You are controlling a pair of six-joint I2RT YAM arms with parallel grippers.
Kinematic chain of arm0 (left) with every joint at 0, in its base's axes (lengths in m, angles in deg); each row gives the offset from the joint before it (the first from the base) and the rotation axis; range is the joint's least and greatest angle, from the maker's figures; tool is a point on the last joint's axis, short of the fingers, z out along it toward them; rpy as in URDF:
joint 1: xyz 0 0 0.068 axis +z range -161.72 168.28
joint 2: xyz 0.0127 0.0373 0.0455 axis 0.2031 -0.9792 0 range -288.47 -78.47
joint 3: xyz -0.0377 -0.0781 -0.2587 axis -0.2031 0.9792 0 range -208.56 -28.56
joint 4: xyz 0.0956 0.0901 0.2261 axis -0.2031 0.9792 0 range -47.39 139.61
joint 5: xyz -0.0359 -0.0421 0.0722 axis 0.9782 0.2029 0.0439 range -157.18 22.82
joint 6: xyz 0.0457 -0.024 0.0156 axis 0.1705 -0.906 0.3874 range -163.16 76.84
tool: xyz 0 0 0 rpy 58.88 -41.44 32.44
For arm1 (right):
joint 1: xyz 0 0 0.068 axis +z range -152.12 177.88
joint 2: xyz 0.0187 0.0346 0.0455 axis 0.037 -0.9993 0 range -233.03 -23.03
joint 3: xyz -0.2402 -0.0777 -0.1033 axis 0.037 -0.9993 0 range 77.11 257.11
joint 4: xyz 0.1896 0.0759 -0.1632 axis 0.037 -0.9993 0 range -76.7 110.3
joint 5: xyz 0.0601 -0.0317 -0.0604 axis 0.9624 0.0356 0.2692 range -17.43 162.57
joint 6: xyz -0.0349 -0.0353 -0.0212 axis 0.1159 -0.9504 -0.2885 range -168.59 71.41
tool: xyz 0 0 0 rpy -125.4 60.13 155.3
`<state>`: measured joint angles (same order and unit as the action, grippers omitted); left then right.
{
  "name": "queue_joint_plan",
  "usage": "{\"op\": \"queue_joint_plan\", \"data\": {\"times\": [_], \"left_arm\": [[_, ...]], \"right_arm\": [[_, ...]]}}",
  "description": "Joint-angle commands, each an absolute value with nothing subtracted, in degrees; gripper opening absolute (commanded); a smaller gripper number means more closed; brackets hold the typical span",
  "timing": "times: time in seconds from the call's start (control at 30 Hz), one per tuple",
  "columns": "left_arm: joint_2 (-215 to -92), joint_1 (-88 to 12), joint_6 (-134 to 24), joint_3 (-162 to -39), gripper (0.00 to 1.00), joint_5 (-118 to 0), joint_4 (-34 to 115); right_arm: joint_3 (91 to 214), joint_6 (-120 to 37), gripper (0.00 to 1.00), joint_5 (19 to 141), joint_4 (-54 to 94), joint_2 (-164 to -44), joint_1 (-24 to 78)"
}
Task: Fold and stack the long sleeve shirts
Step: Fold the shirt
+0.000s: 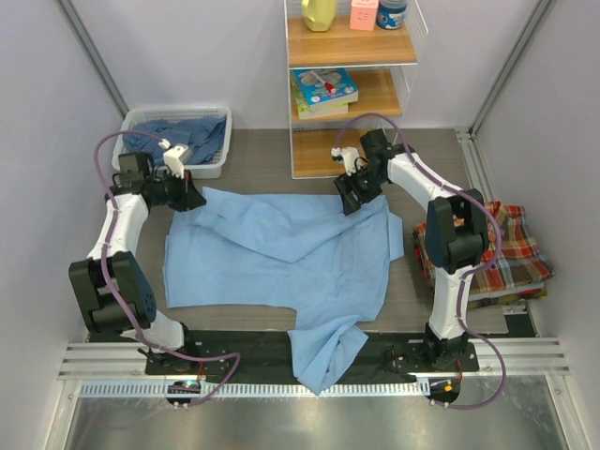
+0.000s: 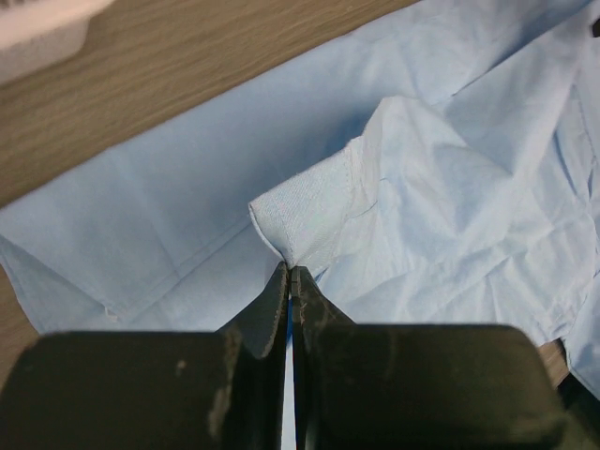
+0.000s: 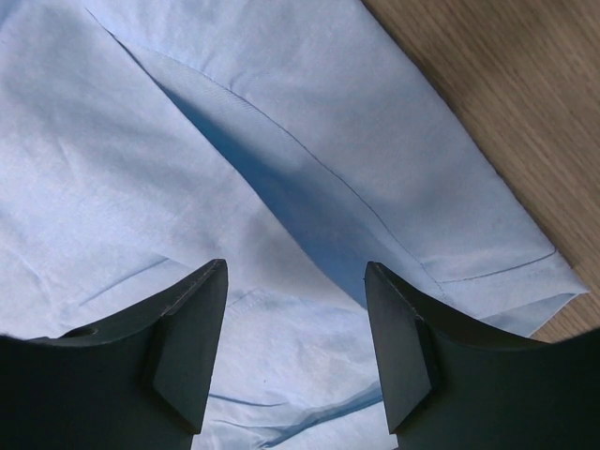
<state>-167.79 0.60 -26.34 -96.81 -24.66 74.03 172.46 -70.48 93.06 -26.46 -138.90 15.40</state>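
A light blue shirt (image 1: pixel 281 253) lies spread on the table, one sleeve hanging over the near edge. My left gripper (image 1: pixel 192 199) is shut on a fold of the shirt's far left corner (image 2: pixel 309 211), pinched at the fingertips. My right gripper (image 1: pixel 354 199) is open over the shirt's far right corner, the cloth (image 3: pixel 309 216) lying under the spread fingers (image 3: pixel 192 337). A darker blue shirt (image 1: pixel 178 131) lies in the white basket. Folded plaid shirts (image 1: pixel 502 248) are stacked at the right.
A white basket (image 1: pixel 211 169) stands at the back left. A wooden shelf (image 1: pixel 352 94) with books and bottles stands at the back centre. The bare wood table (image 3: pixel 506 103) shows beside the shirt's edge.
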Motion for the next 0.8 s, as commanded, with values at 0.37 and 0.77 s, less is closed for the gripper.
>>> {"op": "queue_joint_plan", "data": {"times": [0.37,0.77], "left_arm": [[-159.07,1.47,-8.45,-98.34,0.0,-5.85,82.41],[-153.26,-0.47,-8.06,-99.06,0.0,-5.12,85.43]], "right_arm": [[170.37,-72.84,0.64,89.97,-26.01,-137.55,15.46],[169.57,-72.5,0.63,89.45,-26.1,-137.73,15.28]]}}
